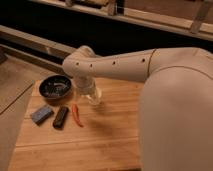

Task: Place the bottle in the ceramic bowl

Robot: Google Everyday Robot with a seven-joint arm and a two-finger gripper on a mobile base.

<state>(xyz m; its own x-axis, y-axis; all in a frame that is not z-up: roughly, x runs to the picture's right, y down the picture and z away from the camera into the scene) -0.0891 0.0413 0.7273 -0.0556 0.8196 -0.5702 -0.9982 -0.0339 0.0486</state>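
Observation:
The bottle (95,98) is a small pale cylinder standing on the wooden table, just right of the ceramic bowl (55,87). The bowl is dark and glossy with pale speckles inside, and sits at the table's back left. My gripper (88,90) hangs from the white arm high above the table, nearer the camera than the bottle, and hides part of it. The arm reaches in from the right and covers the table's right side.
A red chili pepper (76,115), a black rectangular block (60,117) and a blue-grey block (41,114) lie in front of the bowl. The wooden table (100,145) ends at its left edge near the grey floor. A dark rail runs behind.

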